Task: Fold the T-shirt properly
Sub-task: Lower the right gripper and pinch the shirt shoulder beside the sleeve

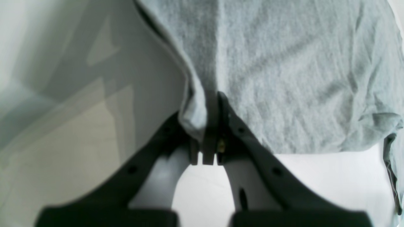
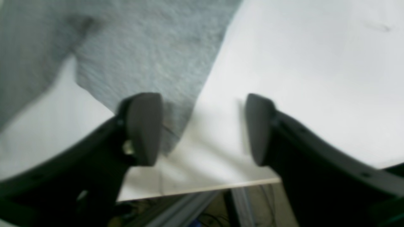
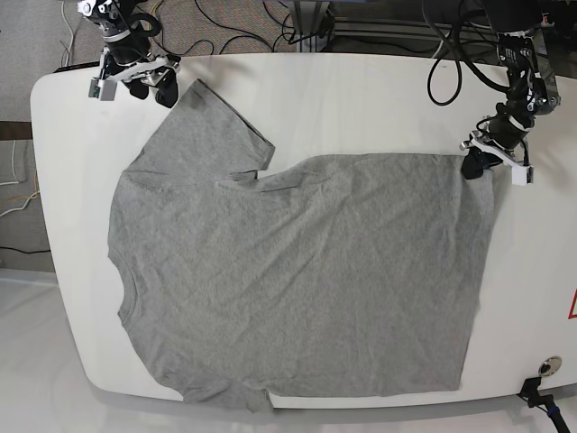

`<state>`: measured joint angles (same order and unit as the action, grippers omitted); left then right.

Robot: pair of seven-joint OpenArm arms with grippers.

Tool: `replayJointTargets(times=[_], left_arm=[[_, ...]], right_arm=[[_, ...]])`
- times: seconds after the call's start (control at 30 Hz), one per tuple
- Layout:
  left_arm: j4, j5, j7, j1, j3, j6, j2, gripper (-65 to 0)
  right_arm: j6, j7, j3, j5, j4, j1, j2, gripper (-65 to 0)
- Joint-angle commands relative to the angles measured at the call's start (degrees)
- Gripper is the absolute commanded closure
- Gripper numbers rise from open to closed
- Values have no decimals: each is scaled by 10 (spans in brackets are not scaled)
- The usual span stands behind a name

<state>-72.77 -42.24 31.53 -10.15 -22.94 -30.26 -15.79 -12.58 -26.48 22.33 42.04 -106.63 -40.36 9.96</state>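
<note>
A grey T-shirt (image 3: 297, 271) lies spread flat on the white table (image 3: 361, 99), collar toward the left edge and hem toward the right. My left gripper (image 3: 473, 164) is at the shirt's far right corner, shut on a pinch of the hem fabric (image 1: 195, 113); the wrist view shows the left gripper (image 1: 213, 107) with cloth bunched between its fingers. My right gripper (image 3: 153, 92) is open at the far left, beside the tip of the upper sleeve (image 3: 203, 117). In the right wrist view, the sleeve (image 2: 151, 50) reaches the left fingertip (image 2: 143, 129) of the right gripper (image 2: 202, 129); bare table lies between the jaws.
Cables (image 3: 234, 32) run on the floor beyond the table's far edge. The table edge (image 2: 202, 189) is just behind the right gripper. A small round fitting (image 3: 544, 366) and a red mark (image 3: 571, 307) sit at the right edge.
</note>
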Motion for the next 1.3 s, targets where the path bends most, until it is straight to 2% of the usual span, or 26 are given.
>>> replayJointTargets(times=[0.0, 0.13, 0.23, 0.37, 0.57, 0.73, 0.83, 1.27], left_arm=[[-9, -10, -10, 4, -2, -6, -10, 0], [-9, -10, -10, 4, -2, -6, -10, 0], [-9, -10, -10, 4, -2, -6, -10, 0], [-9, -10, -10, 3, -2, -7, -10, 0], [-9, -10, -10, 1, -2, -7, -11, 0], [-9, -10, -10, 1, -2, -7, -11, 0], [-9, -10, -10, 1, -2, -7, -11, 0], [-11, -10, -10, 0, -3, -7, -12, 0]], right_arm=[[-25, -11, 24, 62, -8, -5, 5, -441], [-48, -79, 48, 158, 10, -3, 5, -443], [-48, -86, 43, 207, 41, -4, 6, -443], [-50, -86, 15, 211, 74, 0, 6, -443], [-50, -86, 14, 211, 81, 6, 6, -443], [-50, -129, 15, 211, 81, 26, -1, -443], [-50, -129, 15, 211, 81, 28, -12, -443], [-45, -157, 15, 211, 81, 79, -15, -443]])
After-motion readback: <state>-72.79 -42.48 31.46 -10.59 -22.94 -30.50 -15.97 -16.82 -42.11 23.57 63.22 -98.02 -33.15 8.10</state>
